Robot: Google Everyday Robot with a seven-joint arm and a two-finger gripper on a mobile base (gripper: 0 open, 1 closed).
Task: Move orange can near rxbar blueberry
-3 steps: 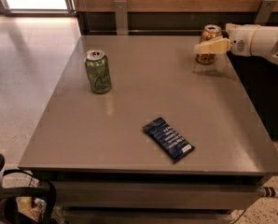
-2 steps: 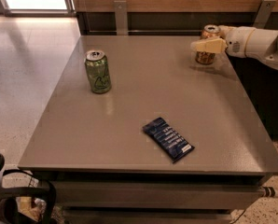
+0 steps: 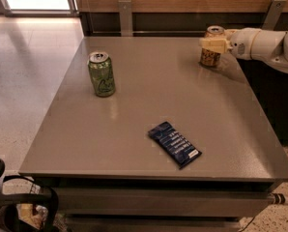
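Note:
The orange can (image 3: 210, 58) stands upright at the far right of the grey table (image 3: 158, 86), near its back edge. My gripper (image 3: 210, 43) reaches in from the right on a white arm (image 3: 265, 45), with its cream fingers closing around the can's upper half. The can sits at or just above the table top. The rxbar blueberry (image 3: 175, 144), a flat dark blue wrapper with white lettering, lies diagonally near the table's front edge, well apart from the can and gripper.
A green can (image 3: 101, 75) stands upright at the table's left side. A wooden wall with metal brackets (image 3: 125, 16) runs behind the table. Part of the robot base (image 3: 18, 207) shows at the lower left, below the table's front edge.
My gripper and the orange can have shifted slightly to the left together. The green can and the blue bar have not moved.

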